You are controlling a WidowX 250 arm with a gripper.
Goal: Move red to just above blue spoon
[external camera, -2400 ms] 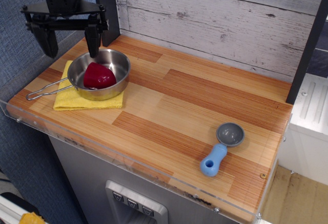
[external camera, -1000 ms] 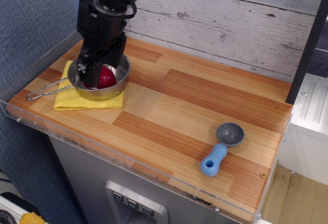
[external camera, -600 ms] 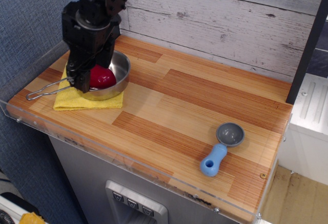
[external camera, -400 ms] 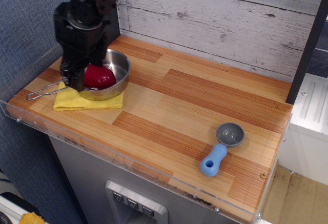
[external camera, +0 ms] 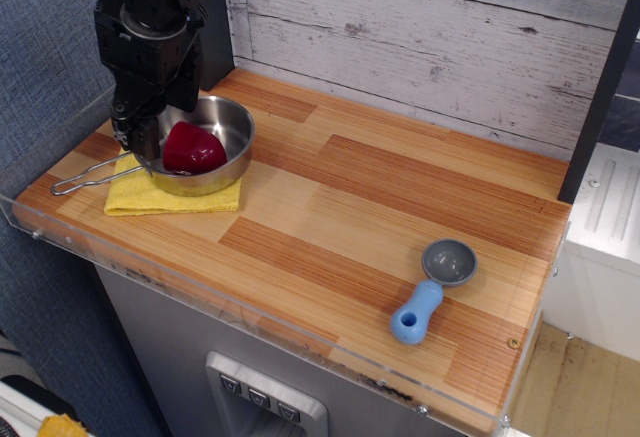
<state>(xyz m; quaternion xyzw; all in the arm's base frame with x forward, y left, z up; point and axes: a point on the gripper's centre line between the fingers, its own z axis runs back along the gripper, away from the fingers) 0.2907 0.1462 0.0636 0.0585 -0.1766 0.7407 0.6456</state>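
At the far left, the black gripper [external camera: 140,135] hangs over the left rim of the steel pan [external camera: 232,129], its body blocking the fingertips from view, so whether the jaws are spread or closed cannot be told. They do not appear to hold anything. The pan sits on a folded yellow cloth [external camera: 135,197] at the left end of the wooden counter [external camera: 380,197], with its wire handle [external camera: 85,179] reaching out toward the left front edge. Inside the pan lies the red [external camera: 192,149], a glossy deep-red rounded lump, just beside the gripper on its right; contact between them cannot be made out. The middle of the counter is striped wood planking, backed by a whitewashed plank wall [external camera: 450,27]. Well apart, near the right front corner, the blue spoon [external camera: 431,290] lies flat, its round grey bowl toward the wall and its thick light-blue handle pointing toward the front edge.
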